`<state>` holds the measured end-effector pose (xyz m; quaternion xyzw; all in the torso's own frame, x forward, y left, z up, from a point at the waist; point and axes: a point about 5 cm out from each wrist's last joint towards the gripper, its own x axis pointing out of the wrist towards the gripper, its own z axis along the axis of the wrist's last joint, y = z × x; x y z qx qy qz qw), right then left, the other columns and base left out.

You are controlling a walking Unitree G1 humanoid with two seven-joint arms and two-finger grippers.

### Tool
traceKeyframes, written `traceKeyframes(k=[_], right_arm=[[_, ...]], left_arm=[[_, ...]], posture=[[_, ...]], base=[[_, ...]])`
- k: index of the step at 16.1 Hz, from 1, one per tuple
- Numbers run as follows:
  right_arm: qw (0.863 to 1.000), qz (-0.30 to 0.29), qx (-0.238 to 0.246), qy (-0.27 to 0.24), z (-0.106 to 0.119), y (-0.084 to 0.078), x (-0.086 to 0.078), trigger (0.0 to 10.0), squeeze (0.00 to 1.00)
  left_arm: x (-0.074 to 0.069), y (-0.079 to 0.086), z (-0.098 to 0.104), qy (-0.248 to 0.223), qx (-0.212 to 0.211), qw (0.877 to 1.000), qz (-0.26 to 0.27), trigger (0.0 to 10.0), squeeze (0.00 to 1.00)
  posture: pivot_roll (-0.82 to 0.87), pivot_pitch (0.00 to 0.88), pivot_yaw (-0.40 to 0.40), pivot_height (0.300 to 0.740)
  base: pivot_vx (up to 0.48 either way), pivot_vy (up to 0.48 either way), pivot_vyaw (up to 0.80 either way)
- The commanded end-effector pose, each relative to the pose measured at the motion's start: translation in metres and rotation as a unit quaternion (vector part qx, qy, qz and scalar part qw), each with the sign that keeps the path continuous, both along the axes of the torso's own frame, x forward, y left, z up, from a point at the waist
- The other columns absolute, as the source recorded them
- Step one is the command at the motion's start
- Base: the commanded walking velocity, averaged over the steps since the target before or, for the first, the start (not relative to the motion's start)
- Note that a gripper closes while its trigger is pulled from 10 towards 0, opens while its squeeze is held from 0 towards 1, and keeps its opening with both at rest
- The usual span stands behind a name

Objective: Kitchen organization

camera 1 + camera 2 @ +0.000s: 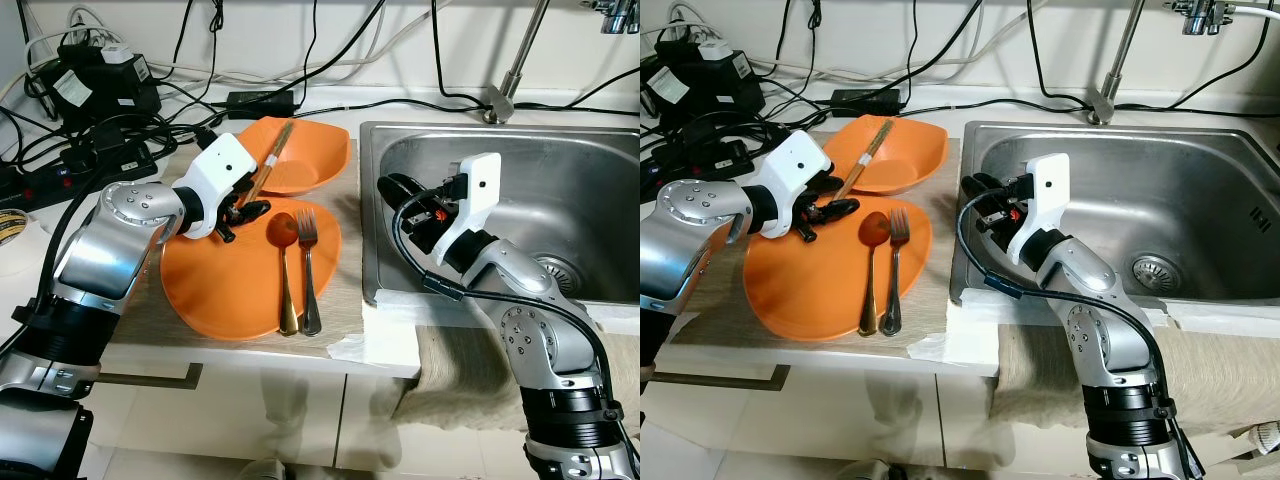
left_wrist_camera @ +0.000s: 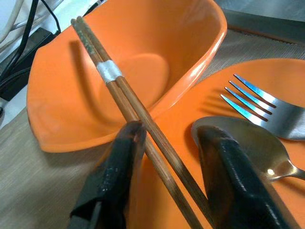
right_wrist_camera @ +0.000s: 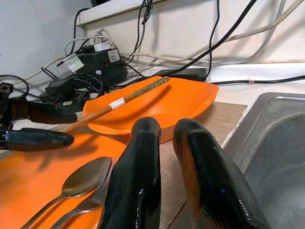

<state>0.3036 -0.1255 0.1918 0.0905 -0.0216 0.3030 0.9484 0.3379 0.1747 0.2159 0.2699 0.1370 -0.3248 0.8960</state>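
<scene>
The left pincer stands open over the near end of a pair of bamboo chopsticks, one black finger on each side of the sticks; whether either pad touches the wood cannot be told. The lower ends of the sticks are cut off under the fingers in the left wrist view. The sticks are bound together by a pale band and slant up across the rim of an orange bowl, their far ends resting over its hollow. The left arm reaches in from the robot's left, forearm bent across an orange plate that its white wrist housing partly hides.

On that plate lie a spoon and a fork, side by side, handles toward the desk's front edge.

The right pincer hovers at the left rim of the steel sink, fingers nearly together and holding nothing, pointing toward the bowl. The right arm rises from below, elbow bent, wrist above the basin.

Behind the bowl, a tangle of black cables and power adapters is hard to sort out.
</scene>
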Motion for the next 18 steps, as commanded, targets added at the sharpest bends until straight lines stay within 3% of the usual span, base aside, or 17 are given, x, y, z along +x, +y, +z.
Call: traceKeyframes(k=[1,12,18], right_arm=[[1.0,0.004,-0.004,0.001,0.0024,0.0011,0.0021,10.0,0.0],[1.0,0.0,-0.005,0.008,-0.001,0.0003,0.0019,10.0,0.0],[1.0,0.001,-0.007,0.009,-0.0015,0.0009,0.0027,10.0,0.0]], left_arm=[[0.0023,0.0022,0.003,-0.006,0.004,1.0,0.004,0.0,0.0],[0.0026,0.004,0.0062,-0.007,-0.016,1.0,0.014,0.0,0.0],[0.0037,0.0041,0.0099,-0.03,0.003,0.999,0.011,0.0,0.0]], posture=[[0.07,0.0,0.05,0.74],[0.07,0.0,0.052,0.74],[0.07,0.0,0.049,0.74]], base=[[0.0,0.0,0.0],[0.0,0.0,0.0],[0.0,0.0,0.0]])
